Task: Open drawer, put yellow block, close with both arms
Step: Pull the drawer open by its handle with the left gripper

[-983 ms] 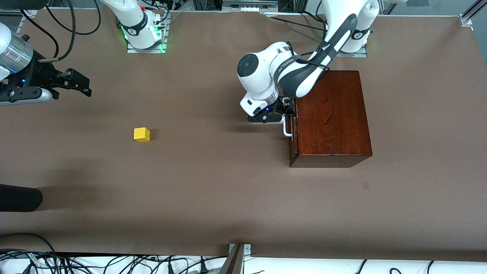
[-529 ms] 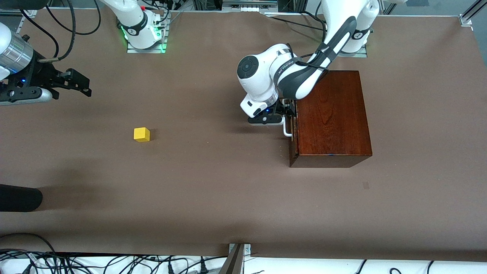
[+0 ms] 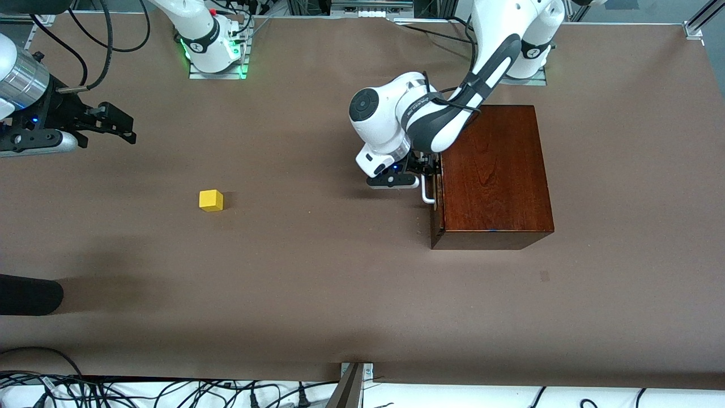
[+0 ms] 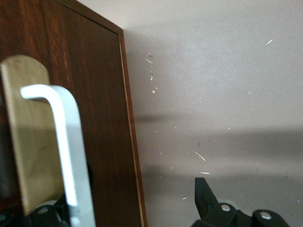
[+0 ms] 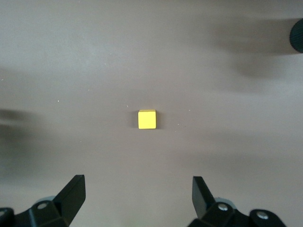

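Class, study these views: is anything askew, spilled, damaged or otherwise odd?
Nothing stands out. The box sits square with its drawer shut, the left gripper at the handle; the block lies intact on the table.

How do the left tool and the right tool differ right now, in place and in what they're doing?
The left tool is down at the drawer's white handle, one finger either side of it; the right tool hangs over bare table at the right arm's end, around nothing. The left tool's wrist view shows the drawer front; the right tool's shows the yellow block. Both are open.
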